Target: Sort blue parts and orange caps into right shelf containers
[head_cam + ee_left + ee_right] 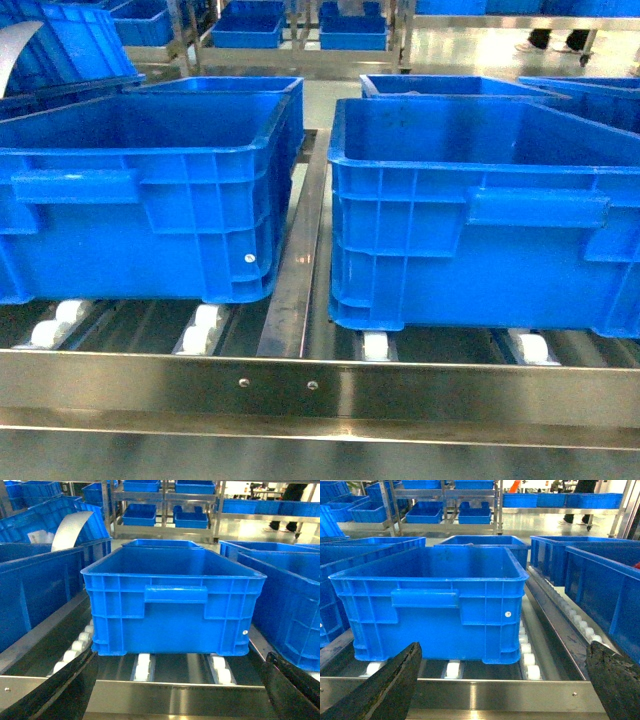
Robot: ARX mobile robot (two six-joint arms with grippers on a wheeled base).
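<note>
Now | left gripper [175,690], right gripper [502,685] wide open, empty | crates [480,220] on shelf [320,390]: likely rigid, light, slick; grip by handle ledges | no parts, caps visible

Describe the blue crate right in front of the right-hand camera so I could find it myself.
Start at the long steel rack with white rollers. Two big blue crates stand at its front edge, split by a steel rail. Yours is the right crate, right of that rail; its neighbour, the left crate, lies beside it.
</note>
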